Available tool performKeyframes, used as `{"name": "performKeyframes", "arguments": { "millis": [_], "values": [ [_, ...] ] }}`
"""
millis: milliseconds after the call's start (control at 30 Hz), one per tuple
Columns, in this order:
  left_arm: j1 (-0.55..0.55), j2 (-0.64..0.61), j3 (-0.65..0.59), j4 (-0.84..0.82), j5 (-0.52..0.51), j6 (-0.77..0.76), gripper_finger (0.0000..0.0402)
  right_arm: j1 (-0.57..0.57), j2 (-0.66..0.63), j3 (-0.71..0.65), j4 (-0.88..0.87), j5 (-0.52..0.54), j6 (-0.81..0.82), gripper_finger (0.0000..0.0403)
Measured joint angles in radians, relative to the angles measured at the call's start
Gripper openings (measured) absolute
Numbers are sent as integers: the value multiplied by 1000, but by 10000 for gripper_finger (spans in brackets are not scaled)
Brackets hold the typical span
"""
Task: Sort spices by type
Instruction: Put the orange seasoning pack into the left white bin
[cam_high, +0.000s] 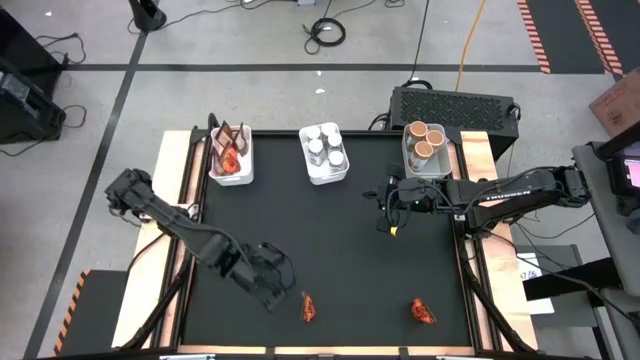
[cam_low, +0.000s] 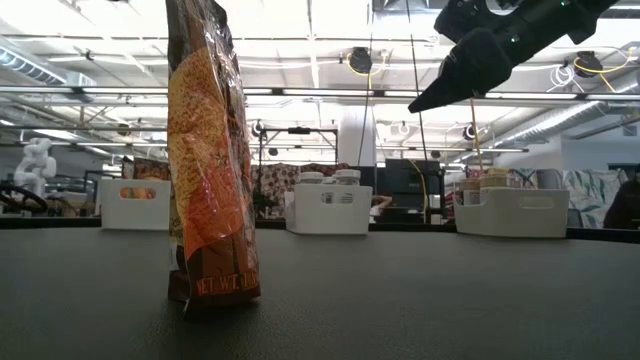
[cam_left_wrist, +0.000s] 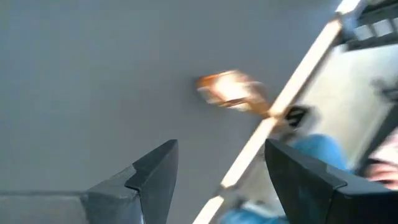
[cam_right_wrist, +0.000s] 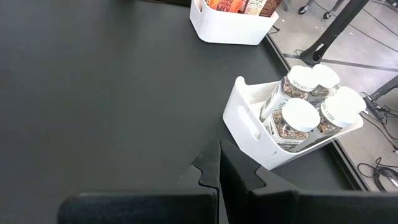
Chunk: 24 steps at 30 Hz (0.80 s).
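Two sachets lay loose on the black table (cam_high: 330, 250), near its front edge. One sachet (cam_high: 309, 308) was just beside the left gripper (cam_high: 283, 283). The other sachet (cam_high: 422, 312) lay well apart, more to the right. More sachets sat in the left bin (cam_high: 231, 157). The jars (cam_high: 324, 148) filled the middle bin (cam_high: 325, 175). The tubs (cam_high: 425, 138) sat in the right bin (cam_high: 427, 165).

The left gripper was low over the table, with its fingers (cam_left_wrist: 152, 177) spread wide and nothing between them. The right gripper (cam_high: 385, 207) hung in the air near the tub bin. Its fingers (cam_right_wrist: 217, 171) were pressed together with nothing in them.

The sachets looked light, thin and crinkly, so I think they would bend and slide easily. They were soft, so a squeeze should not break them. A pinch across the middle, or on a crimped end, would likely hold best.

The high view showed all three bins and both loose sachets at once. The low view showed one sachet (cam_low: 210, 160) standing up tall and close, but I could not tell which one it was. The left wrist view showed a blurry sachet (cam_left_wrist: 231, 90) ahead of the open fingers, near the table's edge. The right wrist view showed the jars (cam_right_wrist: 305, 112) up close, with their white lids.
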Motion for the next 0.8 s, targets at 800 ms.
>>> {"name": "performKeyframes", "arguments": {
  "millis": [800],
  "values": [
    [26,223,0,290,-4,-41,242,0,0,0,0,0,0,0]
  ]
}}
